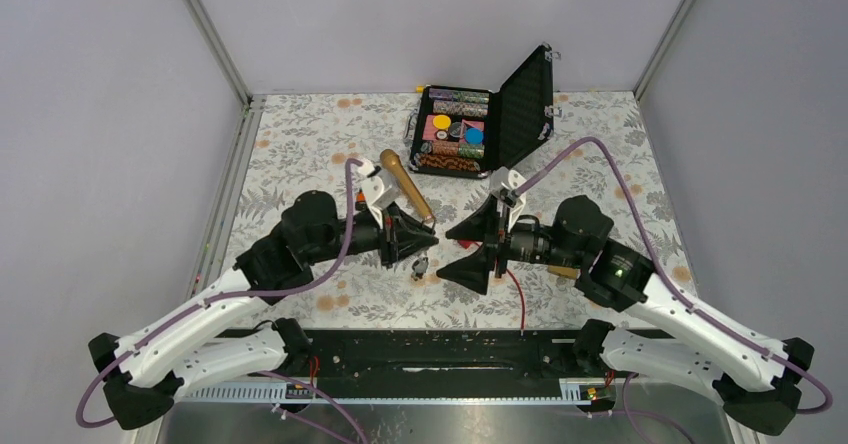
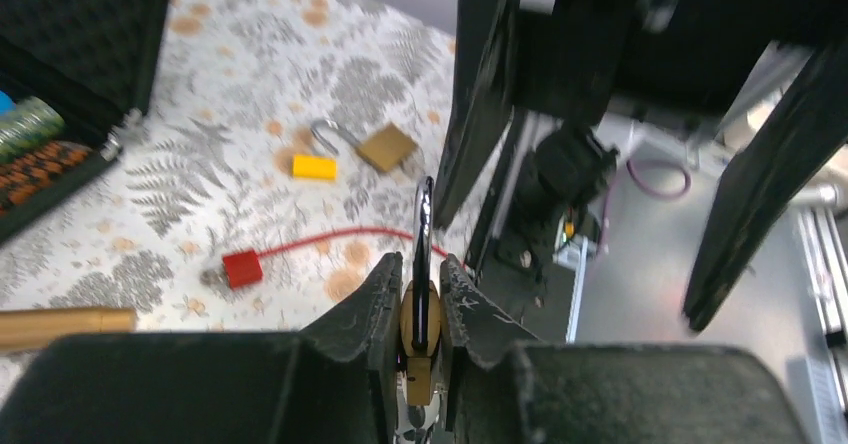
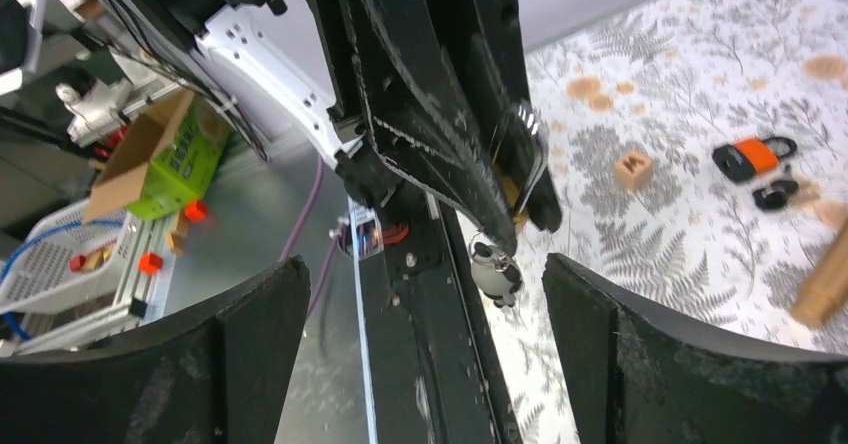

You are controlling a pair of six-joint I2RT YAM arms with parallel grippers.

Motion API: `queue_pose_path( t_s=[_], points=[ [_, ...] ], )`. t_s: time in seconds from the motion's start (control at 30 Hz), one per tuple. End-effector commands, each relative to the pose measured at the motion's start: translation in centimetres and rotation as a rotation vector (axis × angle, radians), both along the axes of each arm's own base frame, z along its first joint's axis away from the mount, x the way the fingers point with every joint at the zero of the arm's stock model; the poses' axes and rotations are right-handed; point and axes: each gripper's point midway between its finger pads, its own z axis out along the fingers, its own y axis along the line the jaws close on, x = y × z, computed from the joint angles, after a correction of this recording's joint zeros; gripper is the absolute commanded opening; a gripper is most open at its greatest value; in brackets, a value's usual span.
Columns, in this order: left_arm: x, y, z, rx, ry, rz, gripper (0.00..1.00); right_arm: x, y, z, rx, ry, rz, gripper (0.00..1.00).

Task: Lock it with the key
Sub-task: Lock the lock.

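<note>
My left gripper (image 1: 412, 239) (image 2: 422, 260) is shut on a brass padlock (image 2: 420, 326), held off the table with its steel shackle (image 2: 424, 219) pointing at the right gripper. A black-and-white key charm (image 3: 497, 270) hangs on a ring under the padlock and also shows in the top view (image 1: 420, 264). The key's blade is hidden. My right gripper (image 1: 468, 251) (image 3: 425, 349) is open wide, facing the padlock (image 3: 522, 154) from a short gap, holding nothing.
A second brass padlock (image 2: 385, 147), a yellow block (image 2: 314, 167) and a red block on a red cord (image 2: 242, 267) lie on the floral cloth. An orange padlock (image 3: 752, 157), a wooden cube (image 3: 633, 169), a wooden stick (image 1: 407, 186) and an open chip case (image 1: 485, 124) lie further back.
</note>
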Motion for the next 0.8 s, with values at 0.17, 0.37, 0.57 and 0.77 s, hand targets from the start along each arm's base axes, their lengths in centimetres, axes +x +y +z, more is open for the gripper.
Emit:
queue_pose_path(
  t_s=[0.17, 0.37, 0.57, 0.77],
  points=[
    [1.1, 0.8, 12.3, -0.485, -0.12, 0.108, 0.0, 2.4, 3.4, 4.2, 0.357, -0.037, -0.018, 0.85],
    [-0.7, 0.7, 13.4, -0.56, -0.144, 0.011, 0.0, 3.0, 4.3, 5.3, 0.443, -0.056, -0.015, 0.7],
    [-1.0, 0.9, 13.8, -0.572, -0.158, 0.005, 0.0, 2.7, 4.0, 5.4, 0.487, -0.077, -0.002, 0.81],
    [-0.8, 1.7, 14.3, -0.604, -0.168, 0.038, 0.0, 1.9, 4.1, 5.1, 0.479, -0.071, 0.043, 0.61]
  ],
)
